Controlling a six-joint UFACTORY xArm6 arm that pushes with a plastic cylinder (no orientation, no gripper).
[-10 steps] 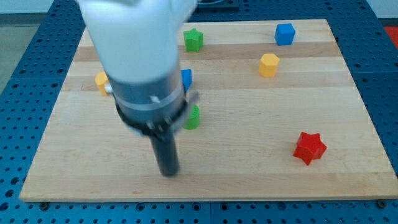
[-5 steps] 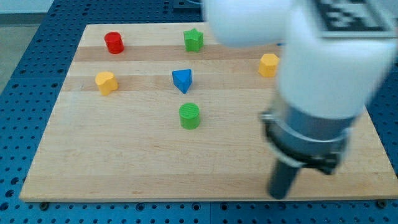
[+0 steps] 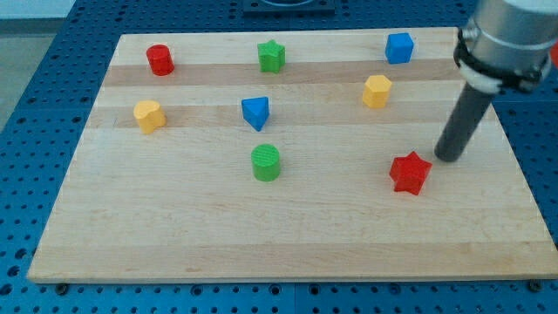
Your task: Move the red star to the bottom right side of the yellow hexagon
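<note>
arm: enters top right | rod: vertical | my tip (image 3: 447,157): on board

My tip (image 3: 448,158) was dark grey to black, on a rod below a grey collar. The board (image 3: 288,235) was pale wood with lighter and darker strips, on a blue perforated table (image 3: 35,61). Nearest my tip was the red star (image 3: 410,172). Farther off were the yellow hexagon (image 3: 377,91), blue cube (image 3: 399,47), green star (image 3: 272,56), blue triangular block (image 3: 255,112), green cylinder (image 3: 266,162), yellow block (image 3: 148,115) and red cylinder (image 3: 159,59).
</note>
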